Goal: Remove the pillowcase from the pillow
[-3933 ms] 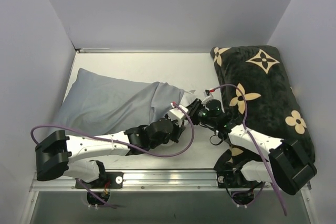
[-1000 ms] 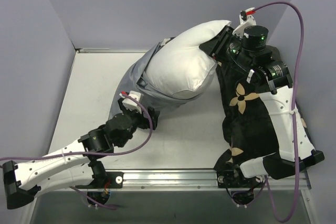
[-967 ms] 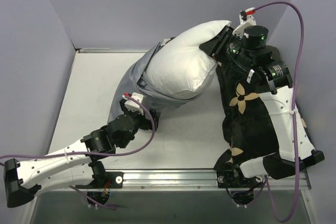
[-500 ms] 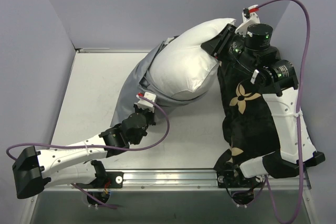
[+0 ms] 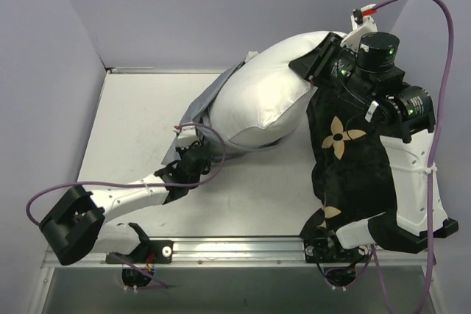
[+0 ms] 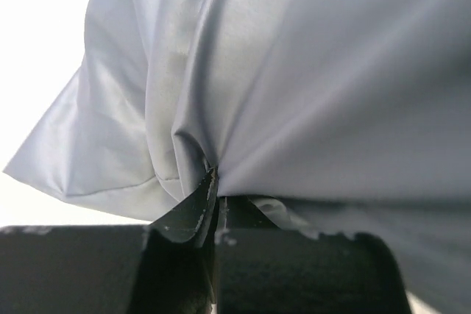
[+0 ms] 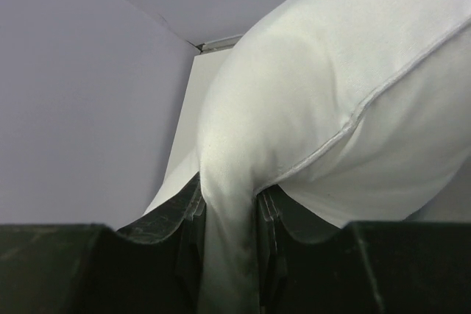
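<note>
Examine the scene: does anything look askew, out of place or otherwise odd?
The pillow hangs tilted, lifted by one corner pinched in the right gripper. The pillowcase is bunched around its lower end, where the left gripper clamps the fabric. That suits a half-done removal; nothing looks damaged.
</note>
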Action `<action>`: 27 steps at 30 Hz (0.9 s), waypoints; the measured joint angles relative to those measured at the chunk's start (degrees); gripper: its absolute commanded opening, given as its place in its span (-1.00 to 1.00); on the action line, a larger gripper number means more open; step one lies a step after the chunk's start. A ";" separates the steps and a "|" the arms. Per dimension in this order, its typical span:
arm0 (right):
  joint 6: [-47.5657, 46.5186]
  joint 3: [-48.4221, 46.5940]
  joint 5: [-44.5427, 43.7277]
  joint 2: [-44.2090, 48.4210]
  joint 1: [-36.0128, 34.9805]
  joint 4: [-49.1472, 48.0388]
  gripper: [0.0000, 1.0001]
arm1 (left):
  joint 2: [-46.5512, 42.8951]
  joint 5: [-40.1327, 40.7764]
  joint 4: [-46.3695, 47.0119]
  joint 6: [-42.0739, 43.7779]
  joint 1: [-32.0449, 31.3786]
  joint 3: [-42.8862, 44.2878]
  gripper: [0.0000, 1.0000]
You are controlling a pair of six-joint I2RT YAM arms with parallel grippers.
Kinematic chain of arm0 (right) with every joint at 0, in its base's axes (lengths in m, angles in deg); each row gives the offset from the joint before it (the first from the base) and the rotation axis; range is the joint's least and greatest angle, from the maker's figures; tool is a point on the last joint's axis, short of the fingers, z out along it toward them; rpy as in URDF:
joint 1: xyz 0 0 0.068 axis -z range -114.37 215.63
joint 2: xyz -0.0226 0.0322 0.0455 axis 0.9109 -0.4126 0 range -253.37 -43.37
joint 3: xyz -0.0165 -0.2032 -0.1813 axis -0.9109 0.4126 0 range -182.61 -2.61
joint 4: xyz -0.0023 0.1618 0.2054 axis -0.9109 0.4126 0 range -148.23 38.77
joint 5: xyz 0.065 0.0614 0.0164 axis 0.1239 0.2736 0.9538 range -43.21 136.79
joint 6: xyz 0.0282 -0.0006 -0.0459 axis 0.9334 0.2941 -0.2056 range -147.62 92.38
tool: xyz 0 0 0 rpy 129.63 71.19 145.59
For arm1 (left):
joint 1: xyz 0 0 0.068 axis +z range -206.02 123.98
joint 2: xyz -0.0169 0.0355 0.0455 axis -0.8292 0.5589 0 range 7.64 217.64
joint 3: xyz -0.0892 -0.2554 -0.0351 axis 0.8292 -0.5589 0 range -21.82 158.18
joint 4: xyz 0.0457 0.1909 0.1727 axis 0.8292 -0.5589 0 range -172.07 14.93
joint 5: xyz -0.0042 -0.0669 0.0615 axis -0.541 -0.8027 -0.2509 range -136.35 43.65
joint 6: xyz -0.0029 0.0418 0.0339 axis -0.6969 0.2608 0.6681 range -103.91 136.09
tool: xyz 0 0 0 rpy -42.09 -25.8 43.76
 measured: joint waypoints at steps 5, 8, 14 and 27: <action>-0.02 -1.62 -0.15 0.04 0.04 2.99 -1.00 | 7.96 -1.88 -0.09 -4.50 2.71 5.20 -1.00; -0.09 -3.30 -0.39 0.07 0.04 3.96 -1.00 | 11.32 -5.11 0.76 -4.83 3.63 8.20 -0.88; -1.18 -3.87 -1.55 1.51 0.50 2.82 -1.00 | 5.14 -13.53 0.52 -0.15 2.32 6.58 -0.01; -5.20 -2.82 -5.07 1.88 -3.04 -1.49 -1.00 | -23.41 -25.55 -16.37 9.62 1.33 16.55 0.78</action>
